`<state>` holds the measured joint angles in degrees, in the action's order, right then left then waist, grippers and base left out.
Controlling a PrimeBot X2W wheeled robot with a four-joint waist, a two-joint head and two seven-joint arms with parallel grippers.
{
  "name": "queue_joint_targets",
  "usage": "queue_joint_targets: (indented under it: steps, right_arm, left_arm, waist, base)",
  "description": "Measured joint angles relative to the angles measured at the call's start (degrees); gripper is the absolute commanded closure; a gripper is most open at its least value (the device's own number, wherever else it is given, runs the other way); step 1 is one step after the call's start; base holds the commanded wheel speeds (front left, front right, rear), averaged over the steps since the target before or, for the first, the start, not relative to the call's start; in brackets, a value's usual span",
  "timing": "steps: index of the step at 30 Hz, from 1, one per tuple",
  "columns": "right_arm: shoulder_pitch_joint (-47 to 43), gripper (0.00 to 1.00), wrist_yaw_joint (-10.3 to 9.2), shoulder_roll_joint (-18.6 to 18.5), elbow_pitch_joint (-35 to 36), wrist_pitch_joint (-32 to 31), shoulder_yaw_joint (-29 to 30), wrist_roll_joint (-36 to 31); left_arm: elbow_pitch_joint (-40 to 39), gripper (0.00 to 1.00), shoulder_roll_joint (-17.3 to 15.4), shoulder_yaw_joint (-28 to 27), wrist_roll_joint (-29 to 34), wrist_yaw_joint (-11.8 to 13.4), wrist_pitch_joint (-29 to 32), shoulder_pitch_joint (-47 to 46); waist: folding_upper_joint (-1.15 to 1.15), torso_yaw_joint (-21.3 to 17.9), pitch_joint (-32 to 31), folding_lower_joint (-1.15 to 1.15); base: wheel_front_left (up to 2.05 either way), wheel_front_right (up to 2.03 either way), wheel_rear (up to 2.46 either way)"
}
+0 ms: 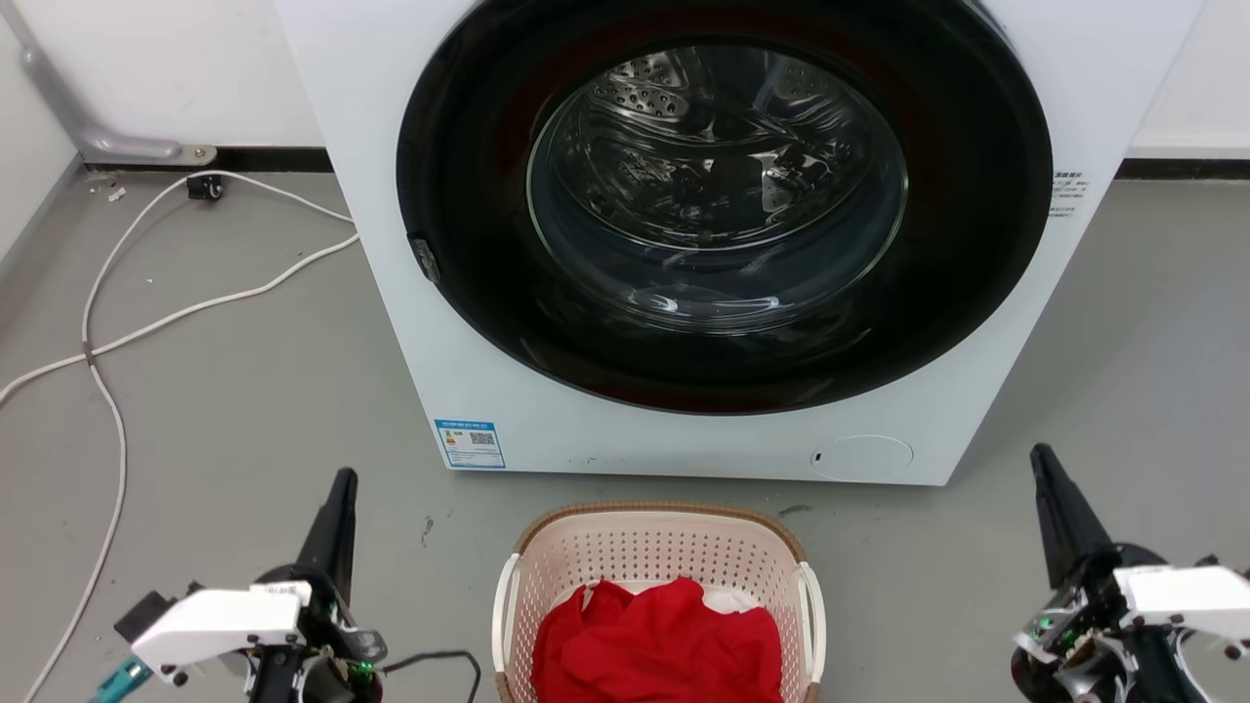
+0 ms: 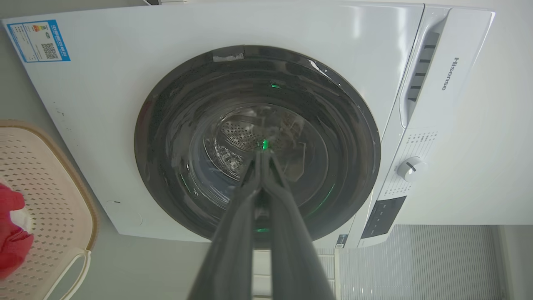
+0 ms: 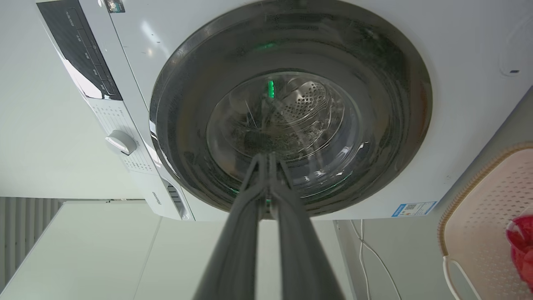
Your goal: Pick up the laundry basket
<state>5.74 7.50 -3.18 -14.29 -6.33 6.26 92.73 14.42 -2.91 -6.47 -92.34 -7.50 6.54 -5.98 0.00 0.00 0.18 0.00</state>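
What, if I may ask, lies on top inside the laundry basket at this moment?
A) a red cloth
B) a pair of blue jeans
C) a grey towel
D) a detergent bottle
A: a red cloth is heaped in the laundry basket, which stands on the floor in front of the washer.

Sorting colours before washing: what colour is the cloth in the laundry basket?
The cloth is red; the head view shows it best.
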Motion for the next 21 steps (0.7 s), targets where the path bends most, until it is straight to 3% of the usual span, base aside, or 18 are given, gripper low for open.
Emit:
queue_joint_targets:
  steps: [8, 21]
  right_arm:
    - [-1.9, 0.00, -0.01, 0.2, -0.9, 1.6, -0.3, -1.3]
    - [-2.4, 0.00, -0.01, 0.2, 3.8, 4.7, -0.8, -18.6]
  left_arm:
    - [0.6, 0.00, 0.1, 0.2, 1.7, 0.0, -1.6, 1.8]
    - [-3.9, 0.00, 0.1, 1.1, 17.1, 3.3, -4.8, 2.1]
  waist:
    - [0.00, 0.0, 0.0, 0.00]
    - [0.00, 0.0, 0.3, 0.00]
  base:
    - [0.00, 0.00, 0.00]
    - [0.00, 0.00, 0.00]
